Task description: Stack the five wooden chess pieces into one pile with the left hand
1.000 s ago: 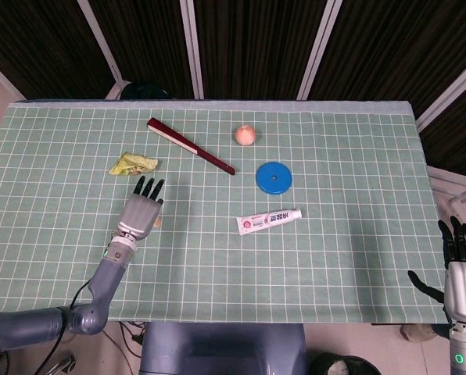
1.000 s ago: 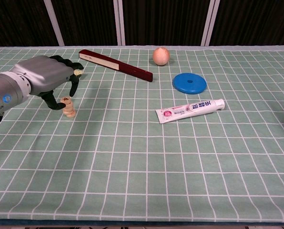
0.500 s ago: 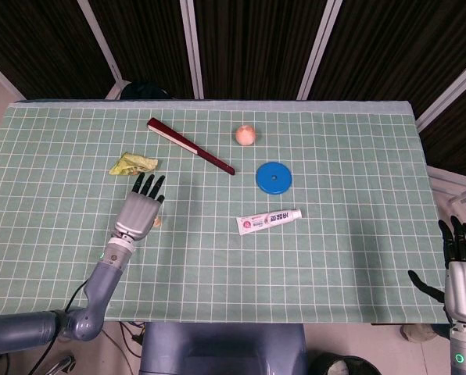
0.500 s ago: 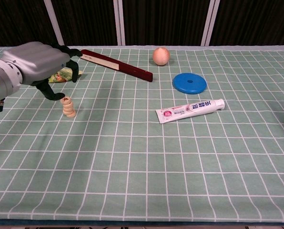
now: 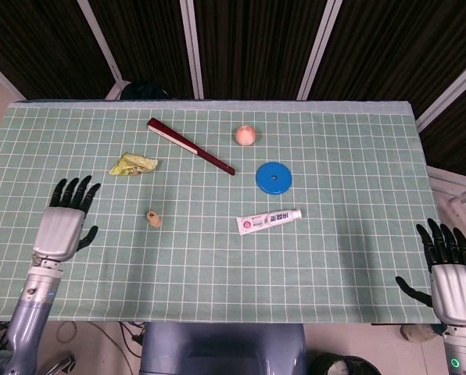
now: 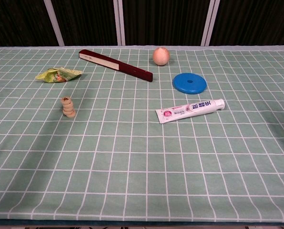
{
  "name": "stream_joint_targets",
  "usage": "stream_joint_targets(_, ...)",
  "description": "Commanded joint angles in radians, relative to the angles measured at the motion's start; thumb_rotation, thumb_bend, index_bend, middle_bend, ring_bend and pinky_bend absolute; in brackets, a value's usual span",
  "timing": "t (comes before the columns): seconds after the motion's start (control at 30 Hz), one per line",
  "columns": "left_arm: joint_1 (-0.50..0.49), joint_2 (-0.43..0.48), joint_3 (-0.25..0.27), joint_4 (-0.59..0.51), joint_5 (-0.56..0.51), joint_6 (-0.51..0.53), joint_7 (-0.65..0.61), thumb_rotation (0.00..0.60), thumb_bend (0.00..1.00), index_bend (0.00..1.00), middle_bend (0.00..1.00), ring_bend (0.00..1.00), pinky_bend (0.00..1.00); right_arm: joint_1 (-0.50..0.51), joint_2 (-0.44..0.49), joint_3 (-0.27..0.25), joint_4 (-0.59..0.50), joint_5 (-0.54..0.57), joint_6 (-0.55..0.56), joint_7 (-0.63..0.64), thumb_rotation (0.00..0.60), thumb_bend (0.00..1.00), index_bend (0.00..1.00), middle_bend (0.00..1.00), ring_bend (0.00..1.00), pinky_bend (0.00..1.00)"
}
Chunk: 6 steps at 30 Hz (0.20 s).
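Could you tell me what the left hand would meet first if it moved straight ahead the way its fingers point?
Probably the crumpled yellow-green wrapper, though the open left hand may pass just beside it.

My pile (image 6: 68, 107) of chess pieces stands upright on the cloth (image 6: 132, 167), leaning slightly. A wrapper (image 6: 57, 74) lies behind it. Farther right lie a fan (image 6: 116, 65), a ball (image 6: 161, 56), a disc (image 6: 189, 83) and a tube (image 6: 189, 110).
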Motion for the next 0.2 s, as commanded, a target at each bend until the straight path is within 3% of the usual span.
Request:
stream_joint_targets(0.03, 0.098, 0.075, 0.067, -0.015, 0.11, 0.08, -0.117, 0.6, 0.3, 0.09, 0.0, 0.0, 0.0, 0.005, 0.009, -0.011, 0.012, -0.018, -0.006, -0.024, 0.6, 0.23, 0.06, 0.01, 0.0, 0.0)
stream_joint_targets(0.2, 0.173, 0.106, 0.111, 0.013, 0.169, 0.12, -0.195, 0.6, 0.3, 0.08, 0.0, 0.0, 0.0, 0.007, 0.016, -0.019, 0.01, -0.026, -0.014, -0.03, 0.6, 0.23, 0.06, 0.01, 0.0, 0.0)
